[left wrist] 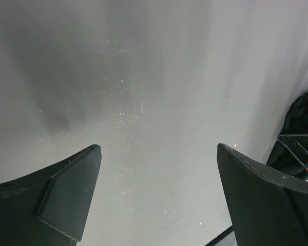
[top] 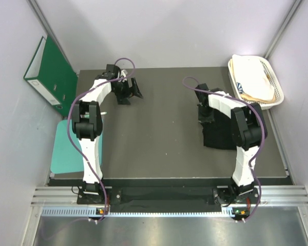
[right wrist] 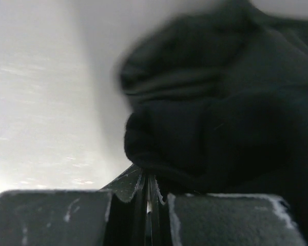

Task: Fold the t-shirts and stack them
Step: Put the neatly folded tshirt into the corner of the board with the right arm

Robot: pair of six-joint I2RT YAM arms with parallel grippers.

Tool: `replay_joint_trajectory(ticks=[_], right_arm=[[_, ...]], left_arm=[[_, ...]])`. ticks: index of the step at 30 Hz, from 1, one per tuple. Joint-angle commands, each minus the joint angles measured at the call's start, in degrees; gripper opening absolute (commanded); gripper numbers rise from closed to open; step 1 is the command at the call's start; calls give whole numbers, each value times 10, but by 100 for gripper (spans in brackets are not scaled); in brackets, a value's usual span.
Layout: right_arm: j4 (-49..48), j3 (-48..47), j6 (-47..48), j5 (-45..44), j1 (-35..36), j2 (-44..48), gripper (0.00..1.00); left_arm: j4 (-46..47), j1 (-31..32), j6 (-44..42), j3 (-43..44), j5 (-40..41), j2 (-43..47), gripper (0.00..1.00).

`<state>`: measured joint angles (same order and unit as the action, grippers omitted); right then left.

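Grey table [top: 159, 133] bears black t-shirt [top: 219, 137], white basket [top: 278, 92].

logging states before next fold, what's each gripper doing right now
Left gripper: open, holding nothing.
Right gripper: shut on the black t-shirt.

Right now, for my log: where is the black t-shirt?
Top view: the t-shirt lies on the table's right side under the right arm, near the basket.

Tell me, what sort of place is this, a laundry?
Most likely a robotics lab test cell: two robot arms bolted to a walled-in table, a black t-shirt to practise on, and a basket at its corner.
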<state>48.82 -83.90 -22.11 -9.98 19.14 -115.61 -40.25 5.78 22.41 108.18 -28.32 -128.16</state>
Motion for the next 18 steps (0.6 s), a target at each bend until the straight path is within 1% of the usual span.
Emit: replay_joint_trajectory(ticks=[1, 12, 18], right_arm=[[7, 57, 0, -29, -36, 34, 0], [8, 125, 21, -58, -92, 76, 0], [39, 126, 16, -98, -117, 86, 0]], left_arm=[[19, 1, -4, -4, -14, 19, 99], [24, 4, 3, -5, -16, 19, 99], [25, 7, 3, -9, -15, 20, 99]])
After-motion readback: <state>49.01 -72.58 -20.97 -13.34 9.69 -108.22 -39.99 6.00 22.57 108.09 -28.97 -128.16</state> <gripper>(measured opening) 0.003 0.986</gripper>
